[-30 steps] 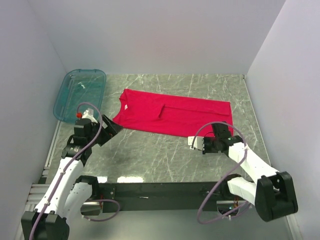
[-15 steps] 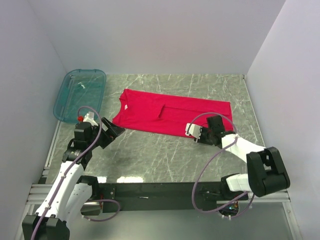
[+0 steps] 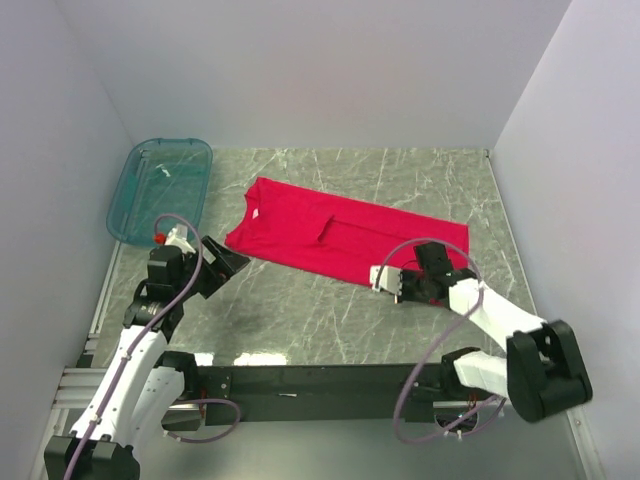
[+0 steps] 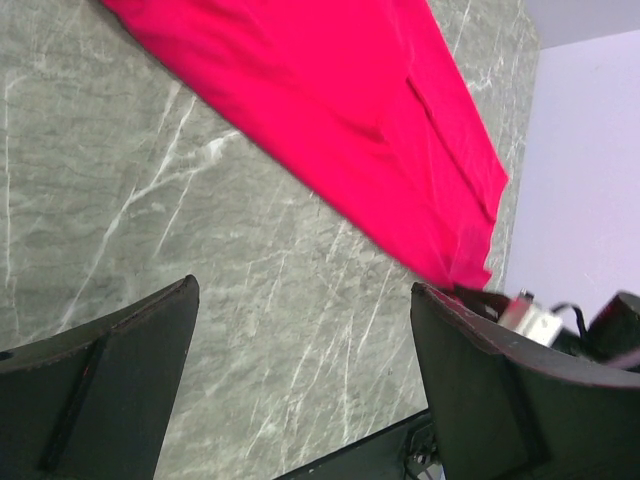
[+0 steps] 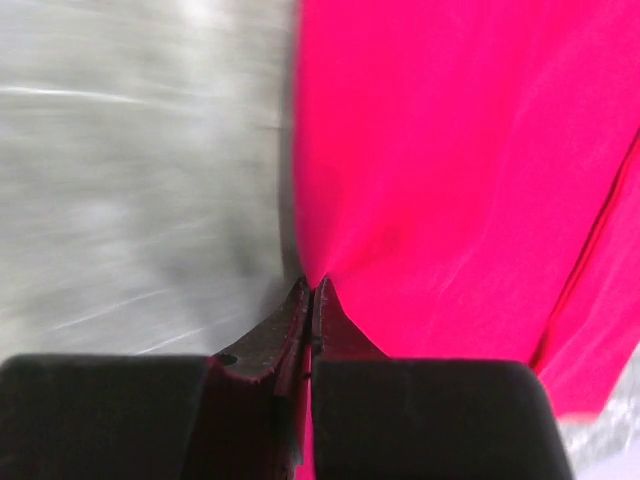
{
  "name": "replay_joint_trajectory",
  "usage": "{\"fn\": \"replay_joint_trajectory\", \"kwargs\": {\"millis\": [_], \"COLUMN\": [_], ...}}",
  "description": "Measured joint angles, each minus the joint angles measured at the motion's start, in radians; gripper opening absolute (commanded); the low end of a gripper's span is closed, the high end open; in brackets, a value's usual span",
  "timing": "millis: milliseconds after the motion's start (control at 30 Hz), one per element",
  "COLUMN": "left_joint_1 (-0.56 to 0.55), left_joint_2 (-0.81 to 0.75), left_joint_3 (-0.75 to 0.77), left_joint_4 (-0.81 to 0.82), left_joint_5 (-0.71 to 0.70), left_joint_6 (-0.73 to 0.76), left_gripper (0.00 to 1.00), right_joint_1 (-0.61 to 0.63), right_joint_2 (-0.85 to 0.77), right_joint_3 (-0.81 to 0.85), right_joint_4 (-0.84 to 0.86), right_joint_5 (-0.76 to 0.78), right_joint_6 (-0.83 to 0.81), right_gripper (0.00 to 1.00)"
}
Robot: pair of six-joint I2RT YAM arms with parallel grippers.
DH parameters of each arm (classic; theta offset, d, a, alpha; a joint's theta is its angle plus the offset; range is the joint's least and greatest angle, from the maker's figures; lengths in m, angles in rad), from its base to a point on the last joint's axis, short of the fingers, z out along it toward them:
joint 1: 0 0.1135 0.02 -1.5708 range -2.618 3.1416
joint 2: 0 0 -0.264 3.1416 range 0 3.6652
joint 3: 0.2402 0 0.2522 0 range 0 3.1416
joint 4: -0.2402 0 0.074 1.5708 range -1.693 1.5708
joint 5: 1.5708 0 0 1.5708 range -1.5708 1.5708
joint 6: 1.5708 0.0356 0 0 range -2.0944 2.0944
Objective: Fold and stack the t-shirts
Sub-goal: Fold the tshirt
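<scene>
The crimson t-shirt (image 3: 340,230) lies on the marble table as a long band folded lengthwise, its neck and small white label (image 3: 252,212) at the left end. My right gripper (image 3: 437,268) sits at the shirt's near right corner. In the right wrist view its fingertips (image 5: 312,287) are pinched together on the cloth's edge (image 5: 450,150), so it is shut on the fabric. My left gripper (image 3: 225,264) hovers just off the shirt's near left corner and is open. In the left wrist view its gap (image 4: 303,290) holds only bare table, with the shirt (image 4: 340,120) beyond.
A translucent teal tub (image 3: 160,190) stands at the back left, by the left wall. Bare marble (image 3: 300,310) runs between the shirt and the black rail (image 3: 320,378) at the near edge. White walls close in the table on three sides.
My right gripper reached in, opened and shut on the shirt's near right edge. The shirt's right end has shifted slightly nearer and to the right. The left arm has barely moved.
</scene>
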Motion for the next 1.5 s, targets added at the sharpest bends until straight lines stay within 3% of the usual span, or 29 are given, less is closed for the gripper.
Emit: {"fn": "replay_joint_trajectory", "kwargs": {"millis": [200, 233, 333, 367, 567, 767, 900, 1100, 1500], "left_joint_1": [0.000, 0.000, 0.000, 0.000, 0.000, 0.000, 0.000, 0.000, 0.000], "left_joint_2": [0.001, 0.002, 0.010, 0.015, 0.016, 0.014, 0.000, -0.010, 0.019], "left_joint_3": [-0.036, -0.042, -0.056, -0.057, -0.057, -0.057, -0.057, -0.070, -0.098], "left_joint_4": [0.021, 0.023, 0.028, 0.028, 0.026, 0.021, 0.018, 0.021, 0.046], "left_joint_5": [0.012, 0.016, 0.025, 0.026, 0.026, 0.025, 0.026, 0.026, 0.035], "left_joint_6": [-0.018, -0.021, -0.031, -0.033, -0.034, -0.034, -0.045, -0.050, -0.050], "left_gripper": [0.92, 0.92, 0.92, 0.92, 0.92, 0.92, 0.92, 0.92, 0.92], "right_joint_1": [0.152, 0.196, 0.308, 0.323, 0.200, 0.014, -0.021, -0.023, -0.029], "right_joint_2": [-0.148, -0.158, -0.156, -0.150, -0.011, 0.469, 0.724, 0.899, 0.919], "right_joint_3": [-0.018, -0.018, -0.017, -0.011, 0.209, 0.715, 0.912, 1.033, 1.069], "right_joint_4": [-0.212, -0.235, -0.266, -0.273, -0.252, -0.135, -0.128, -0.188, -0.215], "right_joint_5": [-0.113, -0.129, -0.184, -0.204, -0.255, -0.262, -0.230, -0.197, -0.122], "right_joint_6": [-0.047, -0.036, 0.031, 0.061, 0.303, 0.615, 0.767, 0.889, 0.912], "right_gripper": [0.02, 0.23, 0.51, 0.54, 0.56, 0.56, 0.56, 0.56, 0.57]}}
